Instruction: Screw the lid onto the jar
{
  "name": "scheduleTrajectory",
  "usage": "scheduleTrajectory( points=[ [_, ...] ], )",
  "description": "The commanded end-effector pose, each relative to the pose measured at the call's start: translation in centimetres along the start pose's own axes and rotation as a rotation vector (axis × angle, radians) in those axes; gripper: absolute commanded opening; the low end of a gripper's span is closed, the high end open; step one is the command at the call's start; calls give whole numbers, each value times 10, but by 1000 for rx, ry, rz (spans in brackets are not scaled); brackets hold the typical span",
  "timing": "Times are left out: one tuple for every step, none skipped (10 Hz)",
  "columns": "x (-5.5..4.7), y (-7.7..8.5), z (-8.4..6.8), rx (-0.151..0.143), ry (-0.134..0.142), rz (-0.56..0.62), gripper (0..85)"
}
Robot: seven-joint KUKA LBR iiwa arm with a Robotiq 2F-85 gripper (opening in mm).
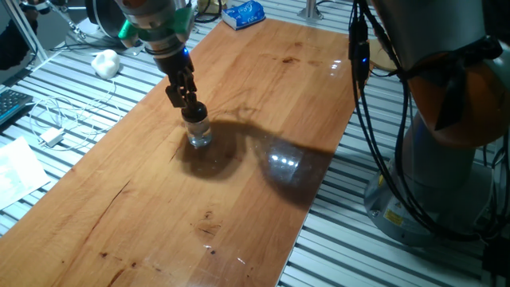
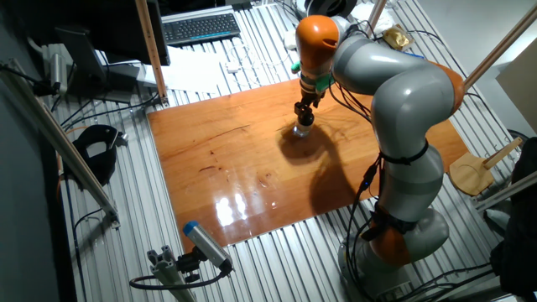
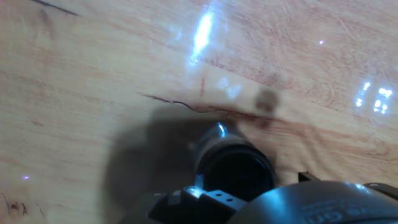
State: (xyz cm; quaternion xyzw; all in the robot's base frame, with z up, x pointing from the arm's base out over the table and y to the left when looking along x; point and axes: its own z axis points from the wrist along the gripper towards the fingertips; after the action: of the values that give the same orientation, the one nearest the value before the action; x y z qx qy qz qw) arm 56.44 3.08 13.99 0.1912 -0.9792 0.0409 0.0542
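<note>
Jar (image 1: 199,133) with lid (image 1: 194,112): you see it upright on the wooden desk (image 1: 263,96), toward its far-left part.
Tool (image 1: 190,102) sits directly on top, fingers closed narrow around the lid; keyboard (image 2: 200,28) lies well beyond the desk.

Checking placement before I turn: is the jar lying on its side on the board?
No, the jar stands upright on the wooden board, with the end effector directly above it.

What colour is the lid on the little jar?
Black. The lid sits atop the clear jar, best seen in the fixed view nearer the table.
</note>
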Motion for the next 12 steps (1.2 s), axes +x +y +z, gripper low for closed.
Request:
scheduleTrajectory(
  points=[
    [0, 0, 0, 3, 2, -3, 680],
    [0, 0, 0, 2, 7, -4, 680],
    [2, 0, 2, 2, 7, -5, 680],
    [5, -1, 6, 0, 1, -6, 680],
    [8, 0, 11, 0, -8, -6, 680],
    [10, 1, 12, -2, -12, 0, 680],
    [10, 4, 10, -3, -9, 3, 680],
    [10, 4, 10, -4, -7, 4, 680],
    [11, 5, 12, -2, -10, 4, 680],
    [11, 5, 15, -6, -15, 5, 680],
    [13, 5, 19, -6, -23, 7, 680],
    [14, 7, 21, -6, -26, 11, 680]
  ],
)
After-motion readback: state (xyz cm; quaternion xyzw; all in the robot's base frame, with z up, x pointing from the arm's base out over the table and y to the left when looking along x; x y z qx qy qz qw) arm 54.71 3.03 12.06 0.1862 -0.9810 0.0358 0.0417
